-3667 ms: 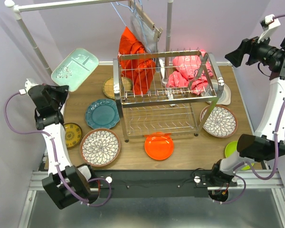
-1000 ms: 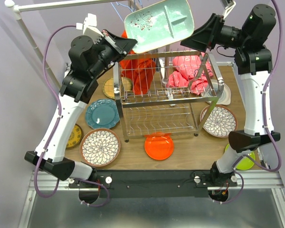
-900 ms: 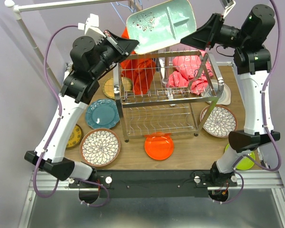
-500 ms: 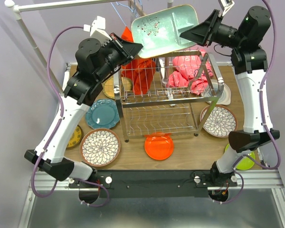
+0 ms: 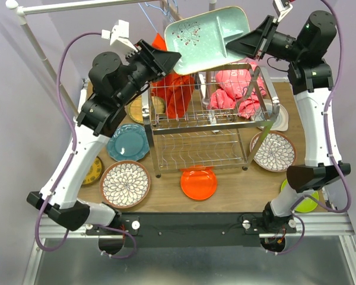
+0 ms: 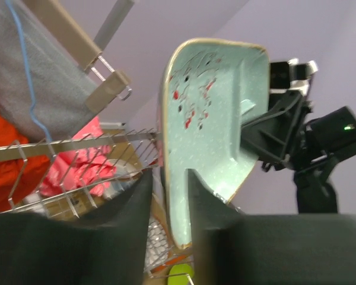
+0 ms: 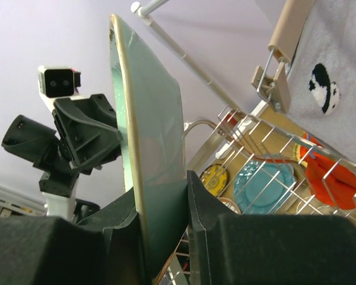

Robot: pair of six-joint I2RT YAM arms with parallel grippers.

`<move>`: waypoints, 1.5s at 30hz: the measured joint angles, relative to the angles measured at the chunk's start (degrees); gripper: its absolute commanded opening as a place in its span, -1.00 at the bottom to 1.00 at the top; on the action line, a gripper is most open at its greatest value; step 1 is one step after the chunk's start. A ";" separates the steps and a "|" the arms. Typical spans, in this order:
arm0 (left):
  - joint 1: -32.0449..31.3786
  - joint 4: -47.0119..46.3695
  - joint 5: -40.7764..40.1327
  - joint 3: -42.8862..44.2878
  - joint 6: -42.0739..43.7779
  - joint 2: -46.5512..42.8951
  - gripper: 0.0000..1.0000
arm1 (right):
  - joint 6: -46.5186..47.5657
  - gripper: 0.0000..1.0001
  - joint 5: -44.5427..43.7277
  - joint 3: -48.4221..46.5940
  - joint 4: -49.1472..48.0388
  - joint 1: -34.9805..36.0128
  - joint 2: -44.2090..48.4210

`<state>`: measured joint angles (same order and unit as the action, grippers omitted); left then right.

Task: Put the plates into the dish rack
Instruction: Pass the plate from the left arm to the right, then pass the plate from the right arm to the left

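A mint plate (image 5: pixel 206 37) with compartments hangs tilted in the air above the dish rack (image 5: pixel 196 122), a chrome wire rack at mid-table. My right gripper (image 5: pixel 234 44) is shut on its right edge; in the right wrist view the plate (image 7: pixel 151 148) is pinched between both fingers (image 7: pixel 160 205). My left gripper (image 5: pixel 169 59) straddles the opposite edge, and in the left wrist view a gap shows between one finger and the plate (image 6: pixel 213 119), so that gripper (image 6: pixel 169 202) is open. On the table lie a teal plate (image 5: pixel 127 142), two floral plates (image 5: pixel 126 184) (image 5: pixel 273 151) and an orange plate (image 5: pixel 199 183).
A red cloth (image 5: pixel 175 89) and a pink cloth (image 5: pixel 237 89) show behind the rack's upper tier. A white clothes rail (image 5: pixel 77 6) with a hanger stands behind. A yellow plate (image 5: pixel 95 169), tan plate (image 5: pixel 136 110), white plate (image 5: pixel 280 119) and lime plate (image 5: pixel 309 206) lie around the rack.
The mint plate rose from the table's left to above the rack. In the last second the right jaws closed on its edge and the left jaws loosened.
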<state>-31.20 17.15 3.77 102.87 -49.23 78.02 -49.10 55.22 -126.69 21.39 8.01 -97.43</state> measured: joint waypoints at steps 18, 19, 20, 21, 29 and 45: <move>1.09 -3.67 15.74 0.39 5.44 -3.39 0.40 | -12.33 -0.99 13.77 11.61 -21.59 -2.75 4.61; 1.09 -3.08 16.26 1.18 5.77 -2.32 0.40 | -12.52 -0.99 14.16 11.85 -22.08 -2.69 4.81; 1.09 -2.62 16.50 1.70 5.95 -1.70 0.40 | -12.79 -0.99 14.80 12.41 -23.28 -2.54 5.31; 1.09 -2.03 16.87 2.23 6.21 -1.01 0.40 | -13.03 -0.99 15.26 12.70 -24.26 -2.43 5.79; 1.07 -1.31 21.11 5.18 6.45 0.00 0.19 | -13.55 -0.99 17.40 14.60 -28.92 -0.94 7.23; 0.68 4.24 19.02 5.46 12.13 -0.42 -1.00 | -11.04 0.01 18.12 15.47 -29.14 1.14 5.86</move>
<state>-30.52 21.39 22.79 108.33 -37.10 77.60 -60.14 73.34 -111.22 -7.75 9.15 -91.57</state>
